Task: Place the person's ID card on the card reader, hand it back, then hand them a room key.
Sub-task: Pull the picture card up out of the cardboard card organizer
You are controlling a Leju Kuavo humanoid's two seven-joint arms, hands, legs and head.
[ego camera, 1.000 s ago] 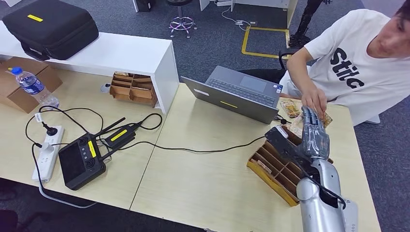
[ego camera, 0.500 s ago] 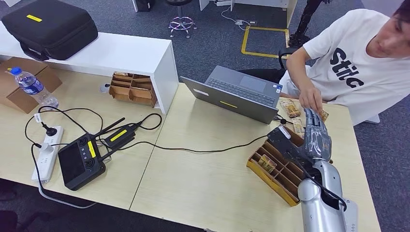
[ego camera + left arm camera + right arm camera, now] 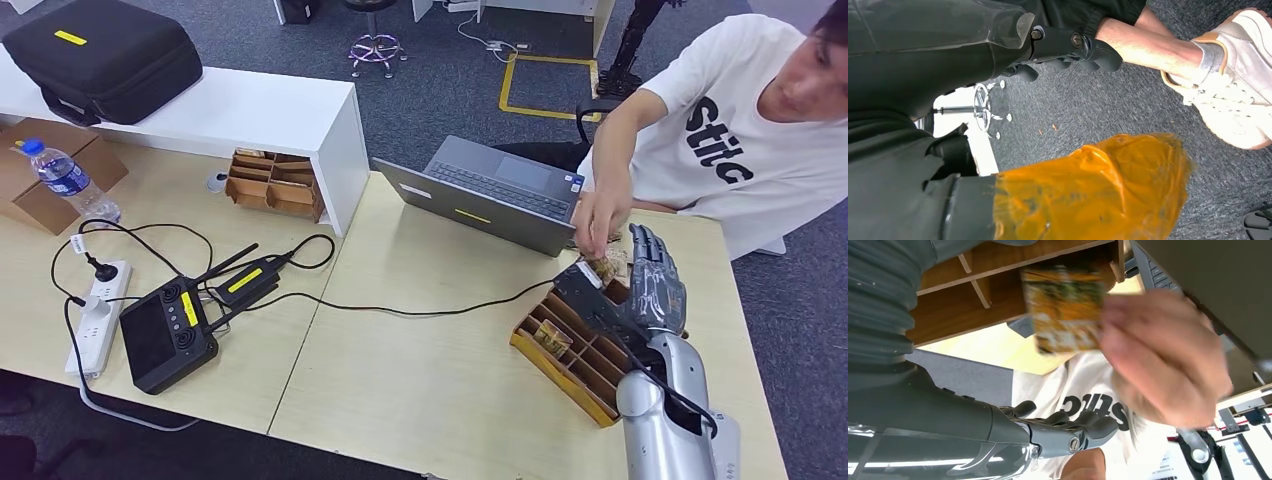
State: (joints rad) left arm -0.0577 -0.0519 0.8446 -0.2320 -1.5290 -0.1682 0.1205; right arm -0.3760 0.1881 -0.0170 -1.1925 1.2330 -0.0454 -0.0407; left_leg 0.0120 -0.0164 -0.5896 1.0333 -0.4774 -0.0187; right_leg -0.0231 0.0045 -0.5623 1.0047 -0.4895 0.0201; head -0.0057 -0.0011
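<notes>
"Two hands to log. Start with the right hand (image 3: 655,285)."

"It is raised over the far end of the wooden organiser (image 3: 560,350), at the right side of the table (image 3: 430,390). Its fingers (image 3: 1068,432) are stretched out and loosely apart, and it holds nothing."

"Card position?"

"The card (image 3: 605,268) is pinched in the person's hand (image 3: 600,215), not in the robot's. It hangs above the far edge of the organiser, close to the near right corner of the laptop (image 3: 490,190), just beside the robot's fingers but apart from them. In the right wrist view the card (image 3: 1065,307) is blurred — an orange and green pattern is all that can be read, with the person's fingers covering one side."

"Left hand (image 3: 1048,40)?"

"It hangs low over grey carpet, beside a person's leg and a pale shoe (image 3: 1233,85). The dark fingers are partly hidden, so I cannot tell whether they are apart or together."

"Other items?"

"One black cable (image 3: 400,310) runs across the table toward the organiser."
</notes>
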